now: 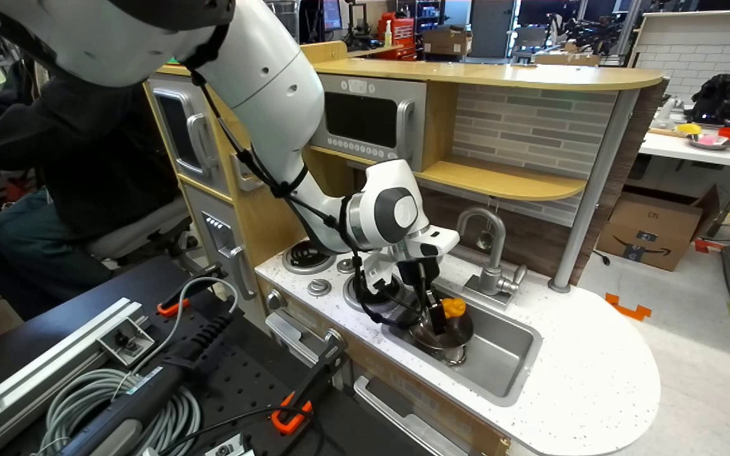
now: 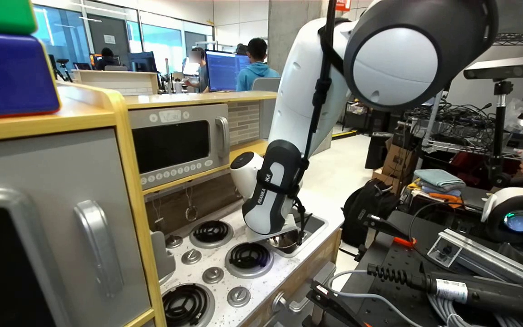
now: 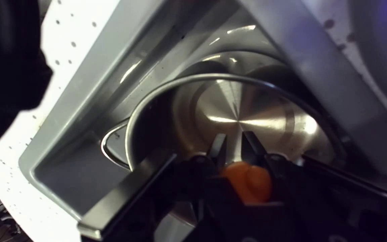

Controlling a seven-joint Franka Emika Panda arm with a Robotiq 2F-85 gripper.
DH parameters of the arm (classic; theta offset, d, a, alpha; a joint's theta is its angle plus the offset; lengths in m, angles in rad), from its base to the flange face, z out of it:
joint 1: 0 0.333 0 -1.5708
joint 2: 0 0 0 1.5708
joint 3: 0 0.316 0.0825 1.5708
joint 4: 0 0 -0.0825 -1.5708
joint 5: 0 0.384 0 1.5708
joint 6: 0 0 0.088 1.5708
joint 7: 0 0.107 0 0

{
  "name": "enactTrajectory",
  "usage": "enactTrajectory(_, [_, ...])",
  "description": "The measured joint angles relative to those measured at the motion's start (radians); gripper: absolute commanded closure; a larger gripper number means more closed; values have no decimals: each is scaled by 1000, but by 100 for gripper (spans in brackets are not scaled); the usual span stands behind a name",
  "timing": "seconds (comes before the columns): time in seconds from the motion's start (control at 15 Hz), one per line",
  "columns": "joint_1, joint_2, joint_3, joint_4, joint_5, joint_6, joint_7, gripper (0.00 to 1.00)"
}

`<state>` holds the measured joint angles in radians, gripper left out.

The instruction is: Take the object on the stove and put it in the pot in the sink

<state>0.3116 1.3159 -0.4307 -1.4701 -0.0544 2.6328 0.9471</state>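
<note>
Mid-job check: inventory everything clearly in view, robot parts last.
orange object: one, orange, seemingly gripped, at the mouth of the pot
pot: one, silver, in the sink
sink: one, grey, in the counter
counter: one, speckled white, around the sink
faucet: one, grey, beside the sink
stove burners: at least three, black, on the counter
knobs: at least four, grey, among the burners
microwave: one, grey, above the counter
clamps: two, black and orange, on the table
cable coil: one, grey, on the table
cardboard boxes: several, brown, around the room
people: several, mixed clothing, nearby
other clutter: uncounted, mixed, background
arm: one, white and black, over the counter
gripper: one, black, at the pot
</note>
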Motion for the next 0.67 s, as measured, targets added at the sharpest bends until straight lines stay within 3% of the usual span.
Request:
enactTrajectory(0.4, [-1, -12, -18, -18, -19, 9, -1, 3])
enactTrajectory(0.67, [9, -83, -12, -121, -20, 127, -13, 0])
